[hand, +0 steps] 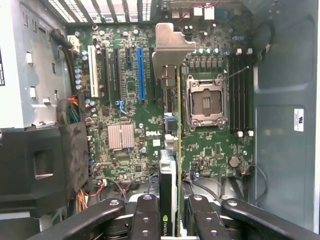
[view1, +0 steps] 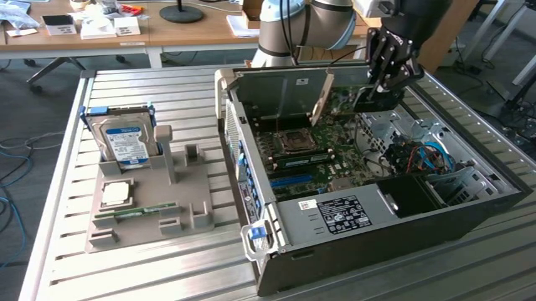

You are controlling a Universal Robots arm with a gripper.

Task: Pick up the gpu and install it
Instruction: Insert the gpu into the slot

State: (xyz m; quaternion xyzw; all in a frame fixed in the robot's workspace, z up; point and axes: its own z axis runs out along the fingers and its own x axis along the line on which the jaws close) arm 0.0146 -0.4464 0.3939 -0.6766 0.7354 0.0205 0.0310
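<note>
**Claw grips the gpu over the open computer**

The claw (view1: 378, 88) is clenched on the gpu (hand: 169, 185). In the wrist view its two black fingers (hand: 145, 220) press on either side of the card, which is seen edge-on with a logo on the end nearest the camera. The card stands on its edge over the motherboard (hand: 125, 100). It runs lengthwise away from the claw toward the vented rear wall of the case, and its silvery metal bracket (hand: 172, 45) is at that far end. It lies parallel to the expansion slots, between the blue slot (hand: 141, 75) on one side and the empty processor socket (hand: 206, 102) on the other. I cannot tell whether its lower edge sits in a slot or hangs just above one.

In the exterior view the arm reaches down into the open computer case (view1: 377, 232), which lies on its side on the slatted metal table (view1: 167, 276). The claw is near the case's far wall, above the board.

At the exterior view's left, well apart from the case, a grey fixture (view1: 192, 188) rests on the table. A hard drive (view1: 125, 141) with a blue-white label stands upright in it. A square silver chip (view1: 115, 193) and a narrow green memory stick (view1: 134, 213) lie flat nearer the camera.
</note>
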